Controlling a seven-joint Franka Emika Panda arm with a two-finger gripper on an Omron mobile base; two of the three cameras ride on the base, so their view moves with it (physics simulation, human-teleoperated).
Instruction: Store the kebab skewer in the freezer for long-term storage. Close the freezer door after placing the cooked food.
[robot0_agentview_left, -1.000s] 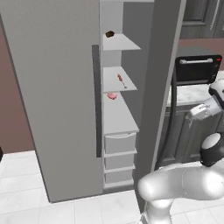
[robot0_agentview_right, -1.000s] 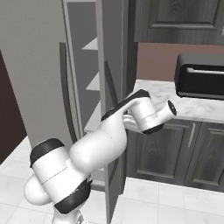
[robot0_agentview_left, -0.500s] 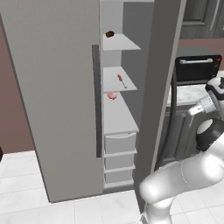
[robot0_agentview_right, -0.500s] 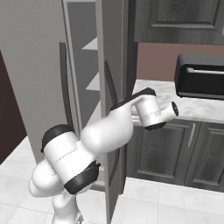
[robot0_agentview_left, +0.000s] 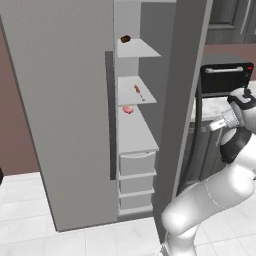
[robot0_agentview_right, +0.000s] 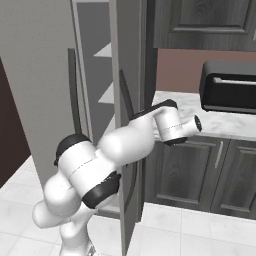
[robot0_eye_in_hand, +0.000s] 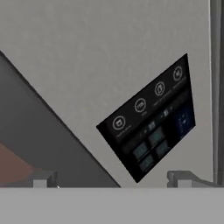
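Facing freezer door (robot0_eye_in_hand: 109, 65), jaws wide, empty.

Kebab skewer (robot0_agentview_left: 138, 92) too small for detail (meat chunks indistinct).

The freezer (robot0_agentview_left: 75, 100) stands open, its freezer door (robot0_agentview_left: 182, 95) swung out edge-on toward the camera. On the middle shelf (robot0_agentview_left: 131, 92) lies the kebab skewer (robot0_agentview_left: 138, 91); a pink round lump (robot0_agentview_left: 128, 109) sits just below it on the next shelf, and a dark brown lump (robot0_agentview_left: 125, 39) on the top shelf. Three pale drawers (robot0_agentview_left: 137, 162) stack underneath. A black toaster oven (robot0_agentview_left: 226, 78) rests on the tabletop (robot0_agentview_left: 207, 107) beyond the door, with the white arm (robot0_agentview_left: 215, 195) rising at lower right.
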